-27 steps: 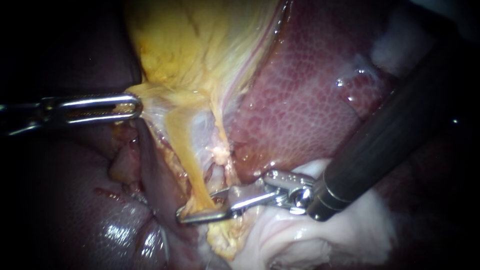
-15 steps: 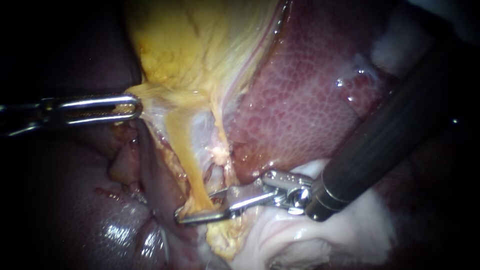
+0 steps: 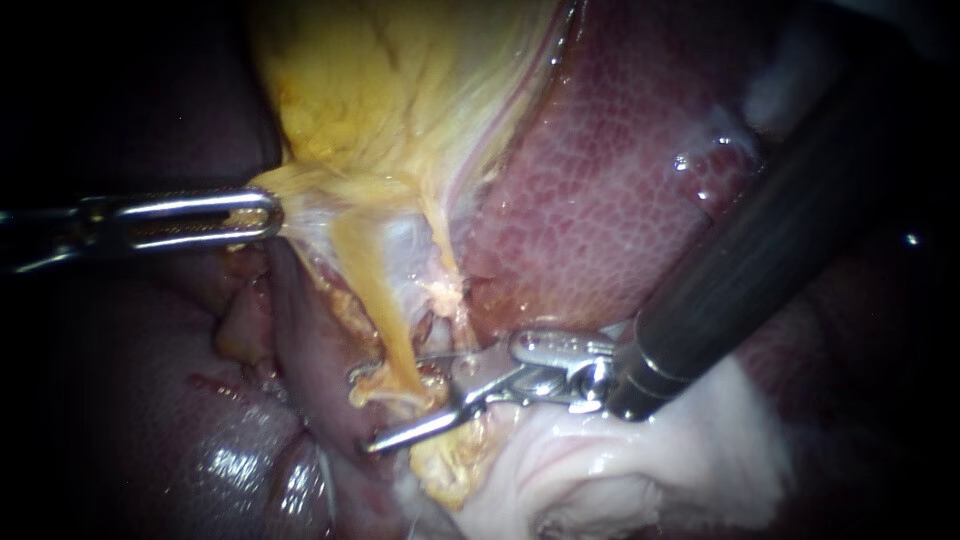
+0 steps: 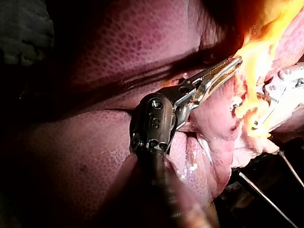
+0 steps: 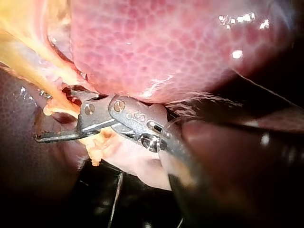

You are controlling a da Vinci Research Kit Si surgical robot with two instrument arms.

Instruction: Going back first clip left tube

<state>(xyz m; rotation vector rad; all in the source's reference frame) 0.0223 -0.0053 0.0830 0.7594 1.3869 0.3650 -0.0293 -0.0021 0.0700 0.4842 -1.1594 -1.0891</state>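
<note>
The left tube (image 3: 375, 300) is a yellow strand running down from the gallbladder (image 3: 400, 90) beside the liver (image 3: 600, 200). My right instrument (image 3: 362, 411) comes in from the upper right. Its jaws stand open, one on each side of the tube's lower end. A pale band (image 3: 385, 397) crosses the tube there; I cannot tell if it is a clip. My left instrument (image 3: 272, 215) is shut on yellow tissue at the gallbladder's lower edge, holding it taut. The left wrist view shows those jaws (image 4: 230, 66) on that tissue. In the right wrist view the right jaws (image 5: 52, 114) gape.
White fatty tissue (image 3: 620, 470) lies under the right instrument's shaft (image 3: 760, 250). Dark liver lobes (image 3: 150, 420) fill the lower left. A thinner pale strand (image 3: 442, 250) runs beside the left tube, close to the liver's edge.
The right instrument's jaws, shut on the left tube's lower end before, have opened. Its wrist has shifted slightly up and left. The left instrument has held still.
</note>
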